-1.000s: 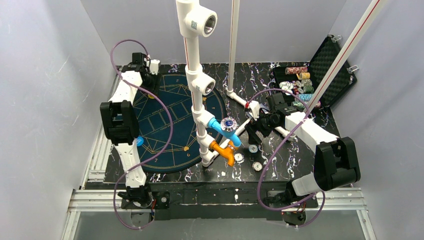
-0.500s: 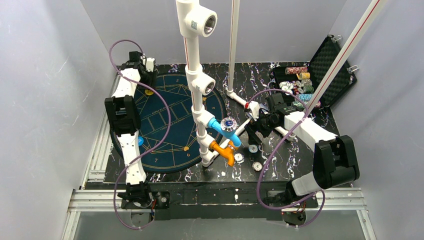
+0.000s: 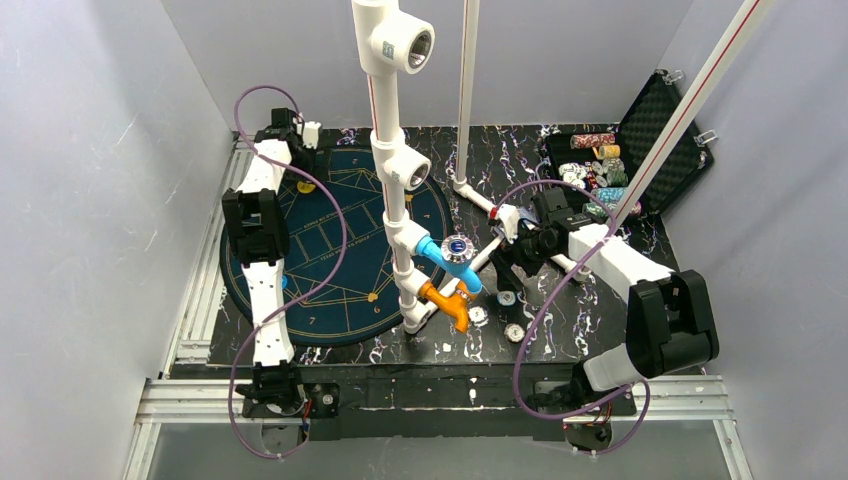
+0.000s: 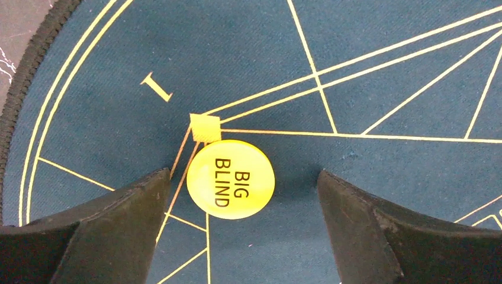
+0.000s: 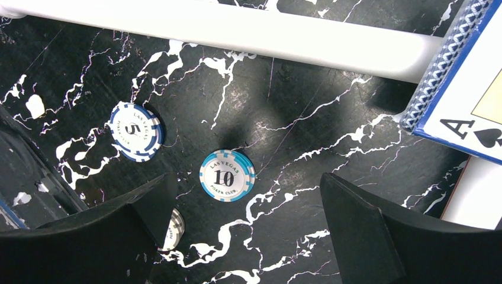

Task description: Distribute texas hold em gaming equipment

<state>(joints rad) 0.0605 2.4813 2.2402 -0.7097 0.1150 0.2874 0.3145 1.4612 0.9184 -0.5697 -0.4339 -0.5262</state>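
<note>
Big Blind button [image 4: 231, 179], yellow and round, lies flat on the dark-blue poker mat [image 4: 367, 65], just beside the small yellow square by the numeral 1, near the mat's far-left rim. Left gripper [image 4: 243, 176] sits right over it, fingers spread wide, one on either side, neither touching the button. Off the mat's right side, above the black marble table [image 5: 331, 136], right gripper [image 5: 247, 177] hangs with its fingers spread too, nothing pinched. Between them lies a light-blue 10 chip [image 5: 227, 176]; a dark-blue 5 chip [image 5: 135, 131] rests near it, apart. A third chip [image 5: 173, 228] peeks from behind one finger. A blue-backed card pack [image 5: 467, 112] shows an ace of spades.
</note>
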